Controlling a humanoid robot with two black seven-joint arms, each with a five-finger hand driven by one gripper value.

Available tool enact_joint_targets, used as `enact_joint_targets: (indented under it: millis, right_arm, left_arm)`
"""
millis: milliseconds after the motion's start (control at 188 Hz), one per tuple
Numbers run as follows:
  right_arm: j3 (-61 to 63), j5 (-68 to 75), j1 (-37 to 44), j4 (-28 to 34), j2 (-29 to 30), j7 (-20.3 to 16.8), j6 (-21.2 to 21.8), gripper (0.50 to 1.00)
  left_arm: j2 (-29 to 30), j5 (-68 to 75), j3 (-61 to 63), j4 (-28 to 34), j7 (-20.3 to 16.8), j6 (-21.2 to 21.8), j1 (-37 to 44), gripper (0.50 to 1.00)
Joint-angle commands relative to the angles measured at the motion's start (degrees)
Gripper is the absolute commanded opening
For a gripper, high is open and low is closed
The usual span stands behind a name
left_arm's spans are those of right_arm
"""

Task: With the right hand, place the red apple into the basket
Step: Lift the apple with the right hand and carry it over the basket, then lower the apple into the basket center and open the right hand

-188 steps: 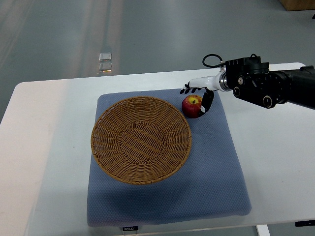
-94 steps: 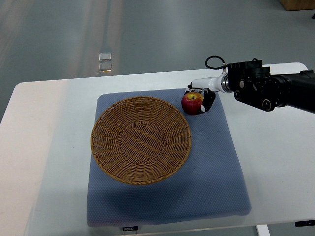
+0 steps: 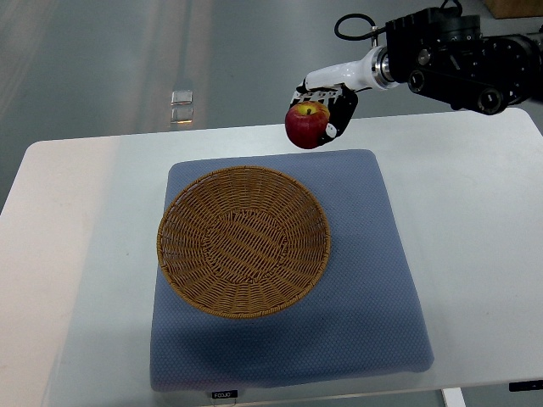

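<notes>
Table [image 3: 76, 220] white, blue mat [image 3: 373, 280] under wicker basket [image 3: 243, 240], grey floor beyond. Right hand [image 3: 327, 110] fingers wrapped around red apple [image 3: 306, 125], upper centre; stem up.

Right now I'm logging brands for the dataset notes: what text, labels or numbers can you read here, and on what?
One small dark tag on the front edge of the blue mat: white letters, too small to read.
Nothing readable on the basket, red apple, right hand or table.
</notes>
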Motion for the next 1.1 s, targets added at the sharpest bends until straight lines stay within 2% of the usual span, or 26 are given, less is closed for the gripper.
enact_joint_targets:
  millis: [0,112,117,149,202,208,336,687,1097]
  right_arm:
    - [0.07,5.55,3.01,4.84,1.27,0.05,-0.28,0.592]
    - [0.07,6.96,3.54,6.34,3.29,0.13,-0.63,0.594]
    - [0.07,7.13,3.54,6.69,5.03,0.13,-1.24,0.594]
    - [0.34,7.22,3.45,6.86,6.45,0.22,-1.86,0.596]
    - [0.34,7.22,3.45,6.86,6.46,0.22,-1.86,0.596]
    - [0.60,7.22,2.84,6.86,9.07,0.22,-2.99,0.598]
    - [0.43,6.79,0.55,6.16,14.72,0.57,-5.99,0.607]
    - [-2.30,3.45,-5.07,1.86,14.72,0.49,-6.43,0.617]
    - [-2.21,2.30,-9.12,1.50,14.72,0.49,-6.52,0.637]
  left_arm:
    - [0.00,0.00,-0.08,0.07,0.00,0.07,0.01,1.000]
    - [0.00,0.00,-0.17,0.07,0.00,-0.02,0.01,1.000]
    - [0.00,0.00,-0.17,0.07,0.00,-0.02,0.01,1.000]
    - [0.00,0.00,-0.17,0.07,0.00,-0.02,0.01,1.000]
    - [0.00,0.00,-0.17,0.07,0.00,-0.02,0.01,1.000]
    - [0.00,0.00,-0.17,0.16,0.00,-0.02,0.01,1.000]
    - [0.00,0.00,-0.17,0.42,0.00,-0.02,0.01,1.000]
    - [0.00,0.00,-0.17,0.77,0.00,0.07,0.01,1.000]
    - [0.00,0.00,0.01,0.77,0.00,0.07,0.01,1.000]
